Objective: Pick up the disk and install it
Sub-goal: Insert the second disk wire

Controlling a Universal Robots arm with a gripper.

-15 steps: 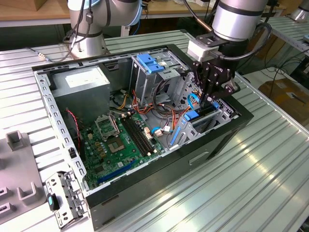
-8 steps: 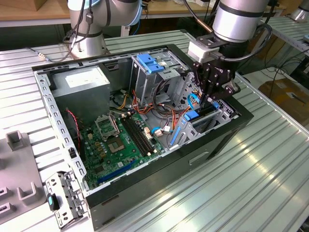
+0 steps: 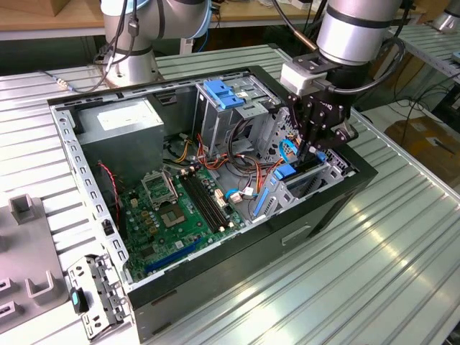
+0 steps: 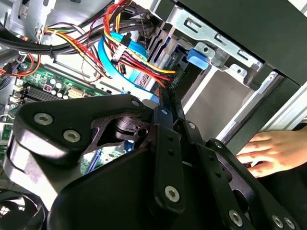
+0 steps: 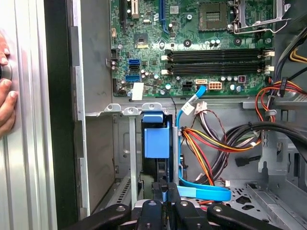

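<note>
- One gripper [image 3: 314,147], one disk [image 3: 296,175], one open computer case [image 3: 72,154], one motherboard [image 3: 180,208], one grey power supply [image 3: 122,122].
- Disk: stands on edge in the drive bay [image 3: 332,172] at the case's corner on the exterior view's right, blue rail end [image 5: 157,139] showing.
- Gripper: directly above the bay; fingers pressed together, pinching the disk's upper edge, at 6 o'clock from the wrist in the exterior view.
- One person's hand [image 4: 271,153] is at the table, clear of the case.

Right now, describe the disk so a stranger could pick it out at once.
In the open black case, find the metal cage at the exterior view's right. The disk stands on edge in it, under the gripper: a slab with blue rails, unlike the loose blue cable beside it.
</note>
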